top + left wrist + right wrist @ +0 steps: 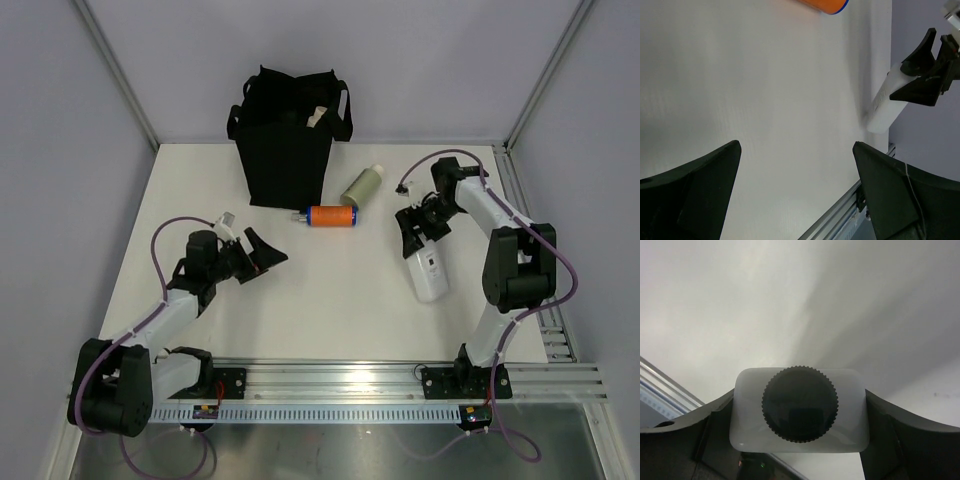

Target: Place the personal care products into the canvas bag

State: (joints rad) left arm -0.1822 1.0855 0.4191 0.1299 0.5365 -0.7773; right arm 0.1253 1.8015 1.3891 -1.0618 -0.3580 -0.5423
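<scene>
This looks like a robotics lab test cell: a bare white table (330, 300) boxed in by plain grey panels (60, 180) on metal posts (115, 70), with two cabled robot arms bolted to a slotted aluminium rail (340, 378).

Top cam sits high up behind my bases, looking down and away, so it gets the whole table (330, 300) out to the black bag (285, 140) at the far edge. Left wrist cam rides low, peering past my left fingers (695, 195) toward the right side. It catches the white bottle (884, 107) and one end of the orange bottle (827, 5), and the top cam sees both too. Right wrist cam is jammed right up against that white bottle's cap, facing down at the table.
</scene>
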